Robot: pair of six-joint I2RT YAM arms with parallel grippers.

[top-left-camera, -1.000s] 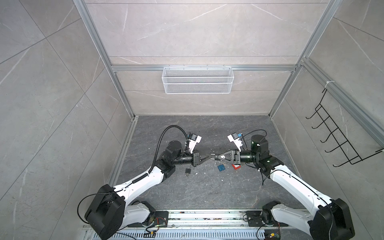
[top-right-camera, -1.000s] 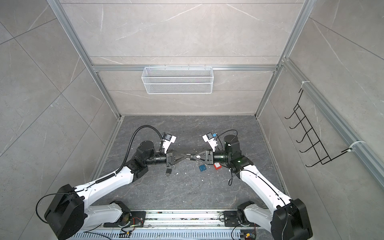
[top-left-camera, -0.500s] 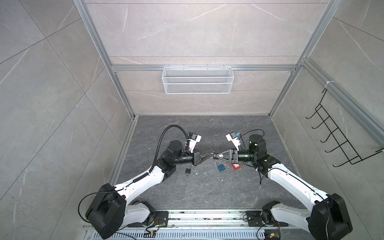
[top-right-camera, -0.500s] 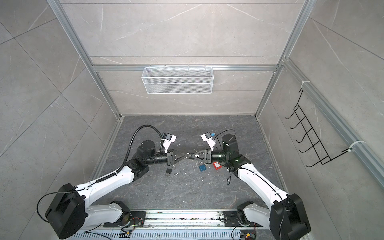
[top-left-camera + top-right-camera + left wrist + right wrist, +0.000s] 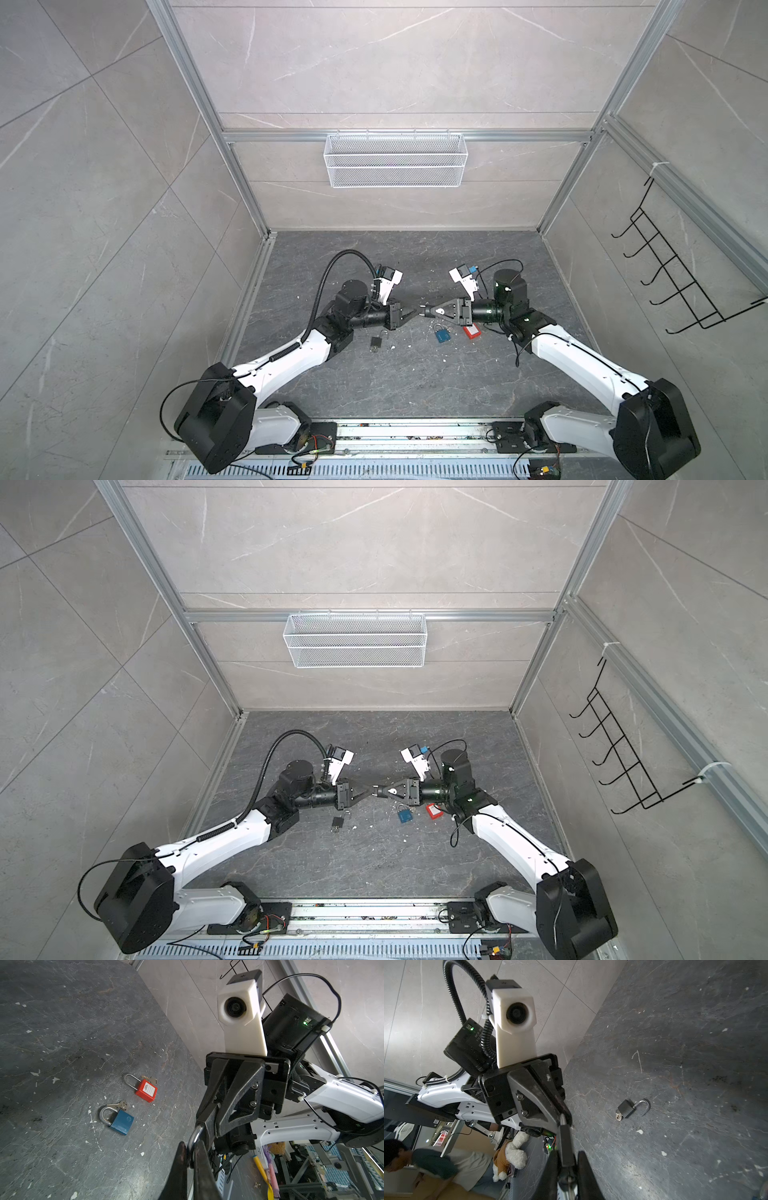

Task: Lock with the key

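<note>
Left wrist view: the left end effector (image 5: 191, 1154) is pressed fully together on the silver shackle (image 5: 195, 1135) of a small lock, a thin pinch near the fingertips. In the right wrist view the right end effector (image 5: 566, 1159) is clamped on the dark body of that held padlock (image 5: 565, 1144), tip to tip with the left one. So the task's lock hangs in the air between the two arms, above the middle of the worktop (image 5: 62, 1043). In both top views it shows only as a dark speck where the tips meet. Its key I cannot make out in any view.

Below lie three other locks. A blue padlock (image 5: 121, 1123) and a red padlock (image 5: 146, 1091) sit near each other, each with a key at it. Well apart from them is a black padlock (image 5: 626, 1110) with its shackle swung open.

The risk, as I judge it, lies in two arms gripping one small rigid thing. A push off the shackle's line would bind it instead of seating it, or lever the smooth steel out of the left pinch. A twist could turn the body in the right grip, and a dropped lock would land among the look-alikes. With both end effectors occupied, reaching a key means letting go on one side first.
</note>
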